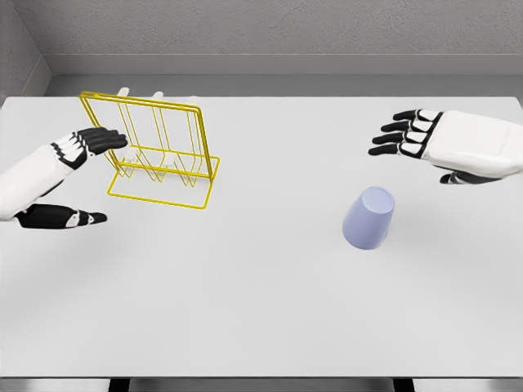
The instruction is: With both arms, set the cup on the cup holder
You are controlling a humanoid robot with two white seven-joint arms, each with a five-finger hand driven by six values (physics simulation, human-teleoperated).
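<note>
We see the lilac cup (368, 217) upside down on the white table (261, 318), right of centre, untouched. Our left hand (61, 180), fingers apart and holding nothing, sits just beside the yellow wire holder (159, 155) at upper left. Our right hand (445, 147) hovers at upper right, fingers spread, above the cup.

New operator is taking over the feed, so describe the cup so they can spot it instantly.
Start from the white table and look at its right half, in front of the right hand, whose fingers are spread. The cup stands there upside down, apart from the hand. It is the only solid, pale lavender thing; the yellow rack on the left is bare wire.
</note>
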